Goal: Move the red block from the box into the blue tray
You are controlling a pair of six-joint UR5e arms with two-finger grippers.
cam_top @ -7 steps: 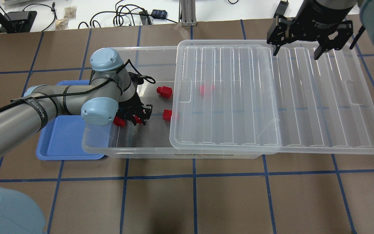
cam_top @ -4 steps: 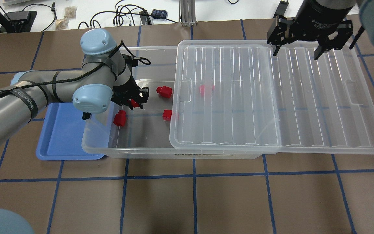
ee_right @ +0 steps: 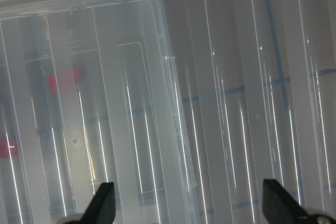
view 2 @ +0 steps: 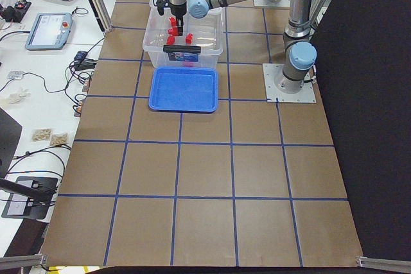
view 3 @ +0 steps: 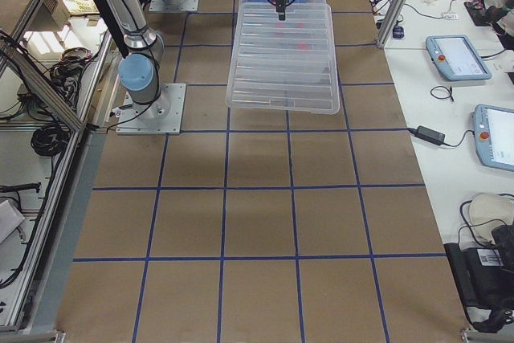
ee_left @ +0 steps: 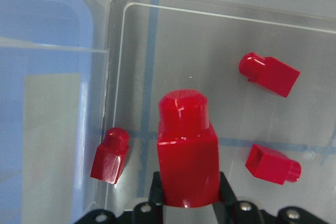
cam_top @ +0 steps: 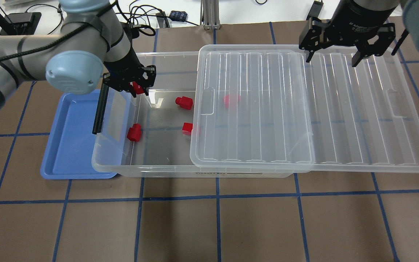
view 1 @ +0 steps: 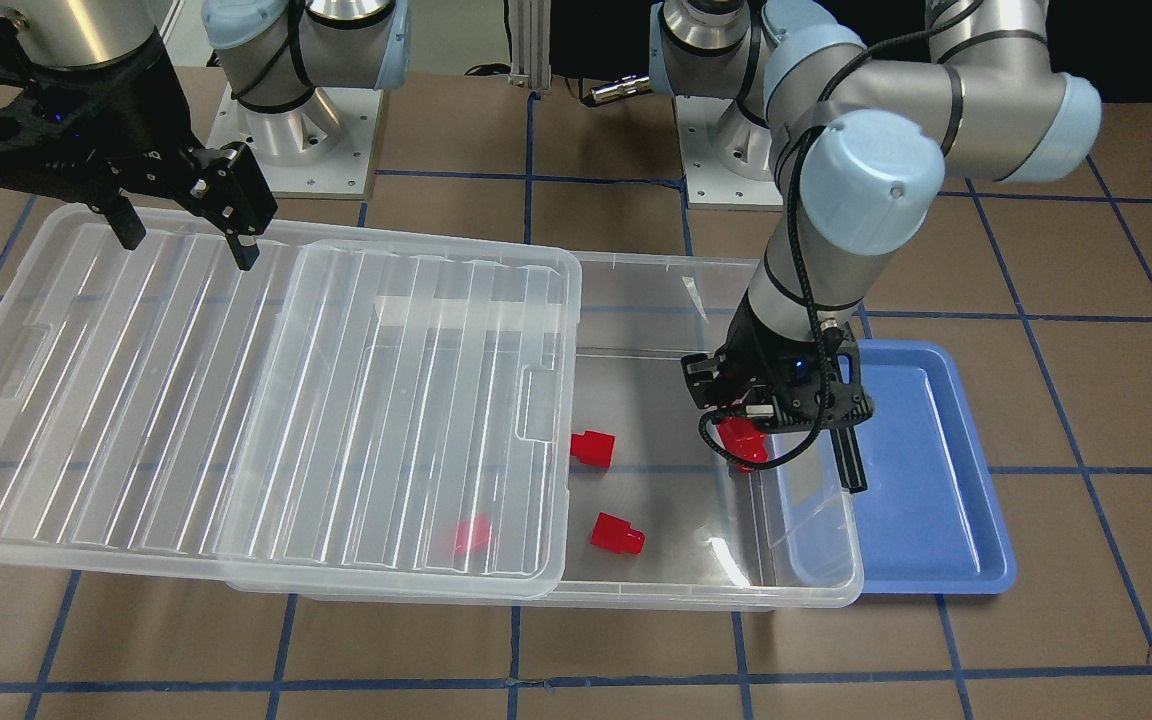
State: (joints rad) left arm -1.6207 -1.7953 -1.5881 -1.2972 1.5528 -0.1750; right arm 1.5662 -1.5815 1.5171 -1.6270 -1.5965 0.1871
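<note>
My left gripper (cam_top: pixel 137 87) is shut on a red block (ee_left: pixel 186 153) and holds it up above the left end of the clear box (cam_top: pixel 158 170), near its far wall. It shows in the front view (view 1: pixel 746 440) too. The blue tray (cam_top: pixel 67 145) lies on the table against the box's left end, partly under its rim, and holds nothing. Three more red blocks lie loose on the box floor (cam_top: pixel 134 132) (cam_top: pixel 184 103) (cam_top: pixel 187 128). Another one (cam_top: pixel 230 100) shows through the lid. My right gripper (cam_top: pixel 331 58) is open above the lid's far edge.
The ribbed clear lid (cam_top: pixel 340 109) is slid to the right and covers the box's right part. The box's end flap with a black bar (cam_top: pixel 99 111) leans out over the tray. Cables and small devices lie beyond the table's far edge (cam_top: pixel 140 18).
My left gripper has lifted from the box floor with a red block in it and moved toward the far wall and the left end. The right arm has not moved.
</note>
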